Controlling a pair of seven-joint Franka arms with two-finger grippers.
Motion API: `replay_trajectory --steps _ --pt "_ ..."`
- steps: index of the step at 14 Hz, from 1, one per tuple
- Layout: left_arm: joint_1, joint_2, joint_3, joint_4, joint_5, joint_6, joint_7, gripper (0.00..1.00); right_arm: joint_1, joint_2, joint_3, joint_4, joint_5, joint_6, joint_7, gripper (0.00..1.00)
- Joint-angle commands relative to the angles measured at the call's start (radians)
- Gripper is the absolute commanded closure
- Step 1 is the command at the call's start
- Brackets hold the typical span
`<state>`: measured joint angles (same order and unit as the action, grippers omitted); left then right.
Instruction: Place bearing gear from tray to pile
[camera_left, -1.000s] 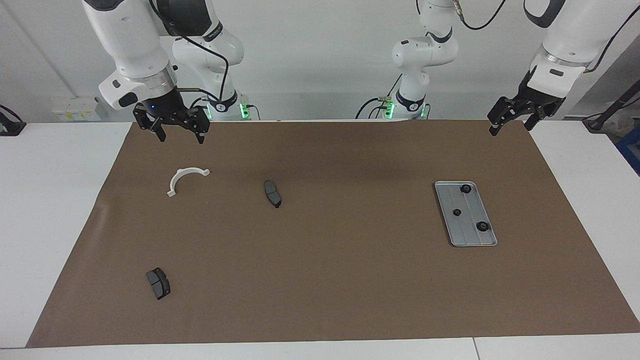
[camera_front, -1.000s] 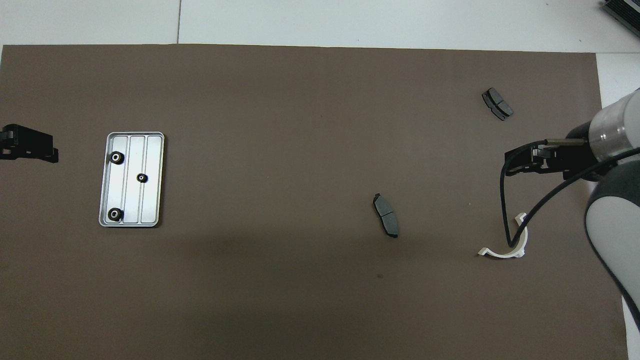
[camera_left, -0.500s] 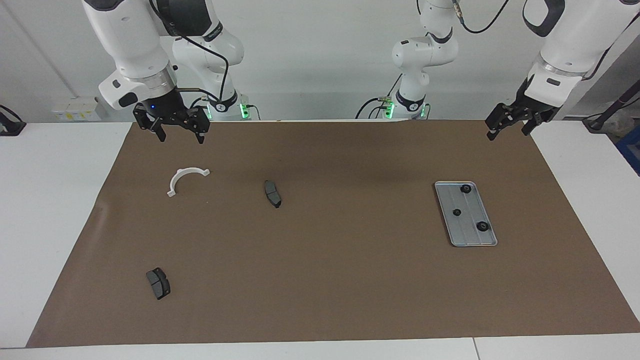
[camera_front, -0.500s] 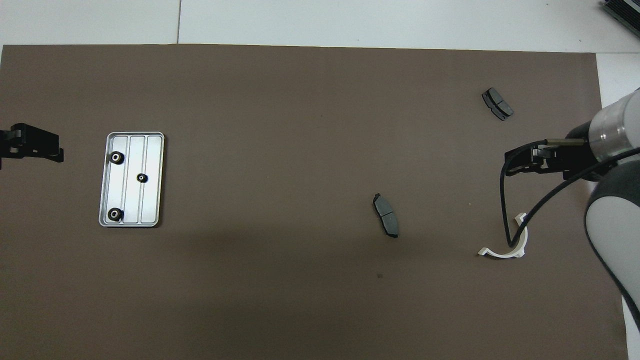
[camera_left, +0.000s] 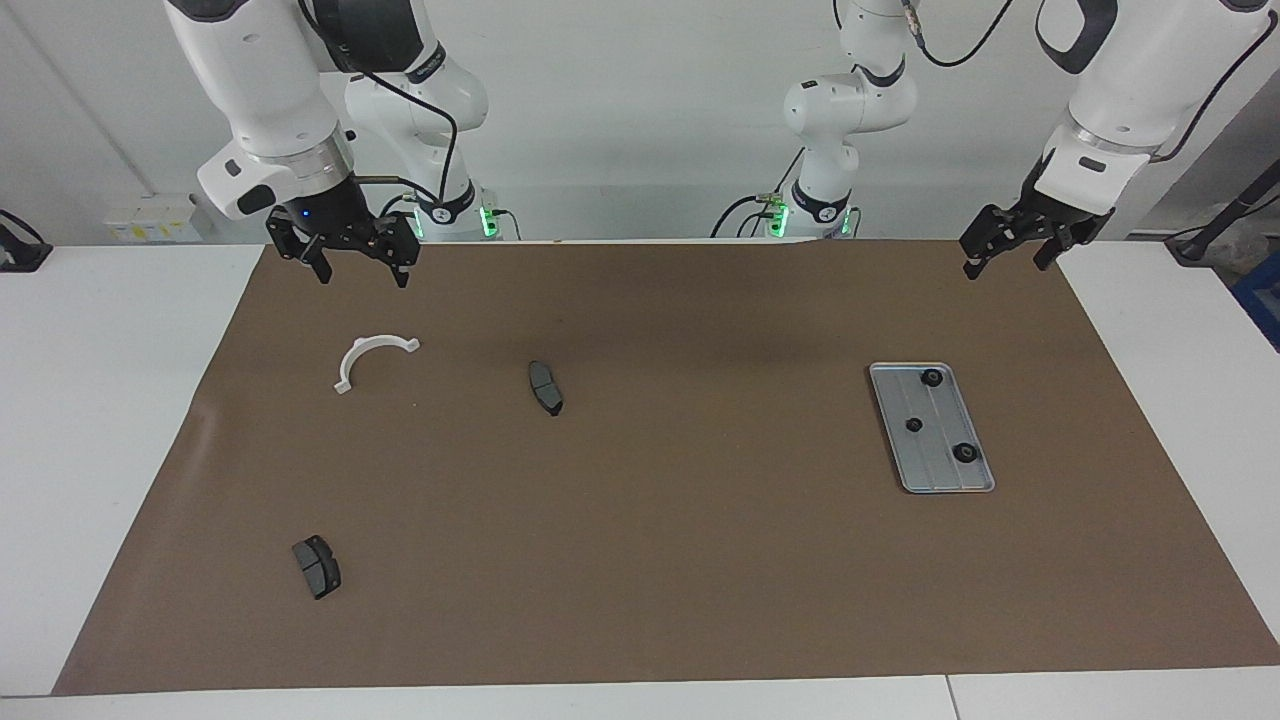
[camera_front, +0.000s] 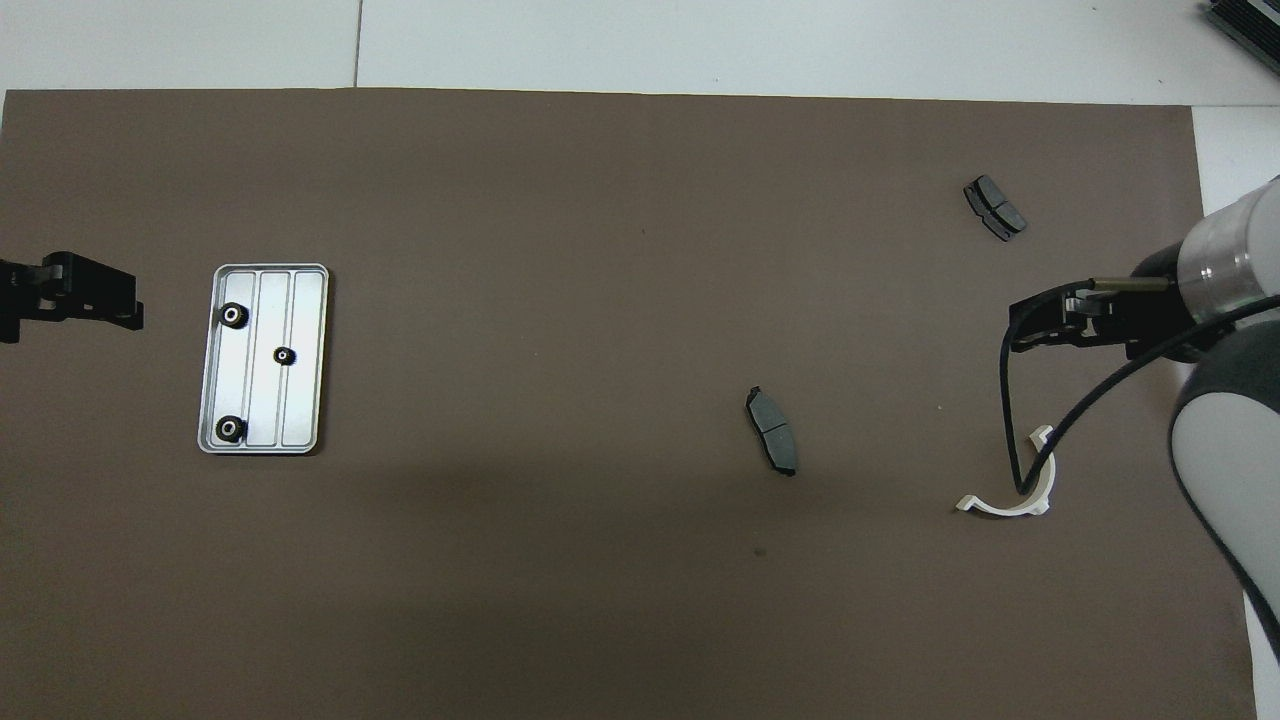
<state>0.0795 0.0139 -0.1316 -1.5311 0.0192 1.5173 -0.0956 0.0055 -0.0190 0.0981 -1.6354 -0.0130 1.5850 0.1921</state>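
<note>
Risk assessment: three small black bearing gears sit in the tray, and the one at mid-tray looks smaller than the other two. A descent that is off-centre would likely strike the raised rim or nudge the light tray across the brown mat. A pinch on so small a round part could also squirt it out sideways, and it may roll off along the grooves.

Both claws stand wide and carry nothing. The left gripper hangs over the mat's left side, well apart from the tray. The right gripper waits above the mat by the white half-ring bracket.

Condition of the task items: the tray is grey metal, rectangular, rounded at the corners, lying flat toward the left arm's end. The gears appear to have pale hubs, though tooth detail cannot be made out. The pile is a loose scatter: the bracket, one dark pad near mid-table, and another farther from the robots. A careless drop there could bounce.
</note>
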Motion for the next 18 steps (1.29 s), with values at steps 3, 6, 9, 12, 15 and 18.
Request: replay_trajectory --steps 3,6,9,12,15,18 --pt "-0.060 0.000 0.000 0.009 0.005 -0.038 0.004 0.00 -0.012 0.001 0.005 0.002 0.007 0.004 -0.022 0.00" --pt "-0.092 0.004 0.007 0.014 0.005 -0.037 0.002 0.00 -0.012 0.001 0.005 0.002 0.007 0.004 -0.022 0.00" --pt "-0.109 0.014 0.018 0.028 0.007 -0.042 0.004 0.00 -0.012 0.001 0.005 0.002 0.007 0.004 -0.022 0.00" --pt "-0.174 0.015 0.076 0.031 0.005 -0.045 0.004 0.00 -0.012 0.001 0.005 0.002 0.007 0.004 -0.022 0.00" --pt "-0.208 0.031 0.116 0.032 0.005 -0.034 0.004 0.00 -0.012 0.001 0.005 0.002 0.007 0.004 -0.022 0.00" --pt "-0.196 0.058 0.119 0.032 0.002 -0.009 0.005 0.00 -0.012 0.001 0.005 0.002 0.007 0.004 -0.022 0.00"
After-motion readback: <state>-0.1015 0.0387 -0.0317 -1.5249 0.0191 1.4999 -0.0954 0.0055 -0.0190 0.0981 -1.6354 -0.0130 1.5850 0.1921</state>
